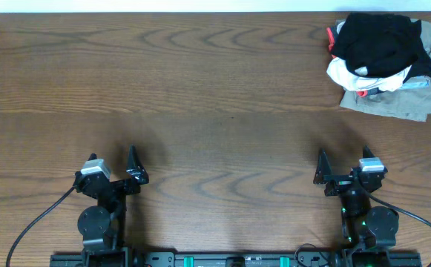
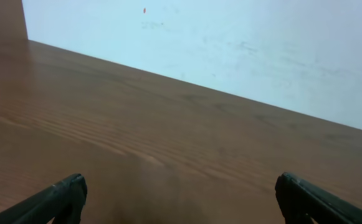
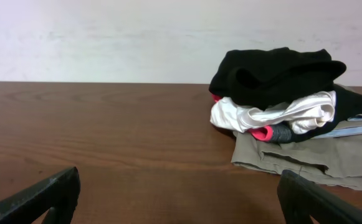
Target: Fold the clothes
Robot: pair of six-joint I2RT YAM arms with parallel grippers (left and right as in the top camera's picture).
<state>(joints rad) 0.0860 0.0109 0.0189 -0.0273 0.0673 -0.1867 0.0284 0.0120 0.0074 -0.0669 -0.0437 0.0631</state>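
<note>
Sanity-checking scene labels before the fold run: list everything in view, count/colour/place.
clothes pile: 1, mixed, far right corner
black garment: 1, black, topmost
white garment: 1, white, under the black
red item: 1+, red, poking out mid-pile
pale blue fabric: 1, pale blue, right side, low
khaki garment: 1, grey-khaki, bottom, flat
table: 1, brown wood
wall: 1, white, beyond far edge
left arm: 1, black, near edge, left; jaws open, empty
right arm: 1, black, near edge, right; jaws open, empty
</note>
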